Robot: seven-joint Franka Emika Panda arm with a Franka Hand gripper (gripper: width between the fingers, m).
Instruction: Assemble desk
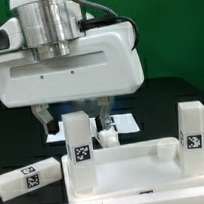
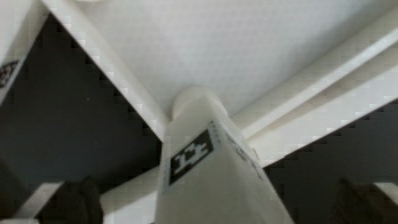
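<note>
Pincer is hanging wide open round one leg; it and another leg are standing on the top, third leg is lying loose.

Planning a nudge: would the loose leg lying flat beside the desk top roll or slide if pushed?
It would probably slide, not roll: the loose leg looks square-sided and lies on a flat face. It is likely rigid, since it looks like blocky solid plastic. Its smooth white faces may slip in a pinch.
</note>
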